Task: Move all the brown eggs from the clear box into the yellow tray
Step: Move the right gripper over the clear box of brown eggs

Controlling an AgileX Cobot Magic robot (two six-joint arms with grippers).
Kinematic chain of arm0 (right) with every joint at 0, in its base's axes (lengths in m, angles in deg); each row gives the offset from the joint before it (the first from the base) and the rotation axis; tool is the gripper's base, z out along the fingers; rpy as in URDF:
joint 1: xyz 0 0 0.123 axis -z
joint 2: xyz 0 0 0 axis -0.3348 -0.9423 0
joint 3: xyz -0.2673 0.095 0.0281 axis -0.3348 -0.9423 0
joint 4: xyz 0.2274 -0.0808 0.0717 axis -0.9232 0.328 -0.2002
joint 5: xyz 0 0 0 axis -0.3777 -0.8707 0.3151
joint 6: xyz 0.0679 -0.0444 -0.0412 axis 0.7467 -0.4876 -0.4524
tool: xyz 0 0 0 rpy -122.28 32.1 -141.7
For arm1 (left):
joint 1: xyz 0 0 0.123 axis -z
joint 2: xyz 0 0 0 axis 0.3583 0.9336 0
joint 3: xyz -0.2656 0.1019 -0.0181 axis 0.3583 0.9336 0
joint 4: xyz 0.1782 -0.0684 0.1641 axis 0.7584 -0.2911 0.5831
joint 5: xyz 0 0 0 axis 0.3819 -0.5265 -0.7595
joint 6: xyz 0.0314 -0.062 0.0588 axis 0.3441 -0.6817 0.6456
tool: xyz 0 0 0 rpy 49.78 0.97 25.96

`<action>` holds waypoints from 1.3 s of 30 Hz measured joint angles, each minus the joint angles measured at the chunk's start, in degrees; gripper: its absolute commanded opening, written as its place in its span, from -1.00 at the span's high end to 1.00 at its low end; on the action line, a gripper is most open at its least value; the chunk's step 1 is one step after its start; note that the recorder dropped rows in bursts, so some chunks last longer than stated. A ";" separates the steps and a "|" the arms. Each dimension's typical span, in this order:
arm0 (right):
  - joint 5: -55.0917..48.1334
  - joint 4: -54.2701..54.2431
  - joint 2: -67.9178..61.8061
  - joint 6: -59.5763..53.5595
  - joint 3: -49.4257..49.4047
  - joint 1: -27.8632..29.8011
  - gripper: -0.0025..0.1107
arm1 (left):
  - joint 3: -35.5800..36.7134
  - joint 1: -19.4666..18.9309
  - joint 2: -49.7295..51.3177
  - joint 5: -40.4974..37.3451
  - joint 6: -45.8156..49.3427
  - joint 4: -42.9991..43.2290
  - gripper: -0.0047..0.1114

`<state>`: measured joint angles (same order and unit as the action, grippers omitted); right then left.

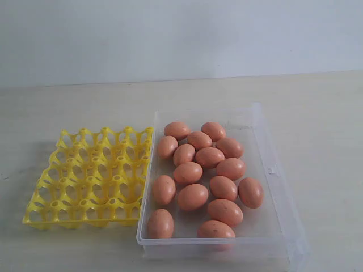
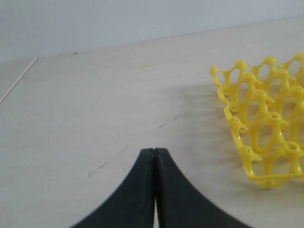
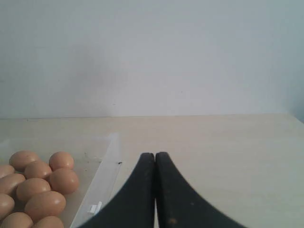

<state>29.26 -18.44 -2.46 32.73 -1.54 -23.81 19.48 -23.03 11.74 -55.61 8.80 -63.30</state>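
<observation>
Several brown eggs (image 1: 199, 171) lie loose in the clear box (image 1: 271, 170) right of centre in the exterior view. Touching its left side is the yellow tray (image 1: 89, 177), all cups bare. Neither gripper shows in the exterior view. In the left wrist view my left gripper (image 2: 154, 151) is shut on nothing, over bare table, with a corner of the yellow tray (image 2: 266, 118) off to one side. In the right wrist view my right gripper (image 3: 155, 155) is shut and holds nothing, just outside the clear box's wall (image 3: 105, 175), with the brown eggs (image 3: 40, 187) beyond it.
A pale wooden table (image 1: 317, 113) carries everything, and a plain white wall (image 1: 181, 34) stands behind it. The table's side edge (image 2: 18, 80) shows in the left wrist view.
</observation>
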 measured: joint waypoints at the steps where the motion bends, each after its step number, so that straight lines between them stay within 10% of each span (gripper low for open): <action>1: 0.00 0.00 0.00 0.00 0.00 0.00 0.96 | 0.00 0.00 0.00 0.00 0.00 0.00 0.92; 13: 0.49 -0.68 0.00 2.95 0.00 0.00 0.96 | 0.00 0.00 0.00 0.00 0.00 0.00 0.92; 22: -6.28 -3.03 -5.27 27.60 9.86 0.00 0.96 | 0.00 0.00 0.00 0.00 0.00 0.00 0.92; 35: -23.61 -5.84 -41.56 -0.88 30.29 -0.58 0.96 | 0.00 0.00 0.00 0.00 0.00 0.00 0.92; 39: -20.04 -7.37 -52.65 -2.29 33.27 -10.39 0.96 | 0.00 0.00 0.00 0.00 0.00 0.00 0.92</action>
<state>9.22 -25.81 -55.12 30.44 31.73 -34.20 19.48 -23.03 11.74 -55.61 8.80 -63.30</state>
